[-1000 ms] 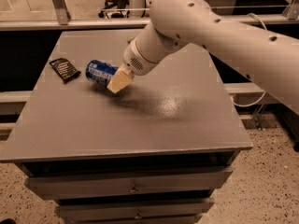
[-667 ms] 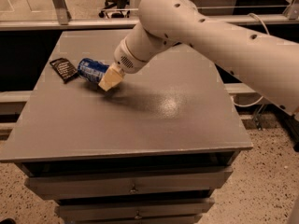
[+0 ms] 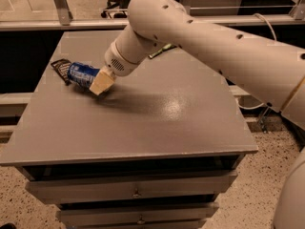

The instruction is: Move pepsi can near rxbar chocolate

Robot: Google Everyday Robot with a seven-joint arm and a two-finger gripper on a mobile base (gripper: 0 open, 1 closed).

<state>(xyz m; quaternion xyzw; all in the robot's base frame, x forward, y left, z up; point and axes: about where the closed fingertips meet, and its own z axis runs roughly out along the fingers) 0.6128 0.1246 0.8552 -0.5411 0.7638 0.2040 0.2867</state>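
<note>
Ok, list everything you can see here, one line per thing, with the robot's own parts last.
table: one, grey, fills the middle of the view
drawers: two fronts visible, grey, stacked under the tabletop
pepsi can: one, blue, lying on its side at the table's far left
rxbar chocolate: one, black, at the can's left end; cannot tell if they touch
greenish item: one, far side of the table, mostly hidden behind the arm
arm: one, white, reaching in from the right across the table
gripper: one, cream fingers, closed on the can's right end
</note>
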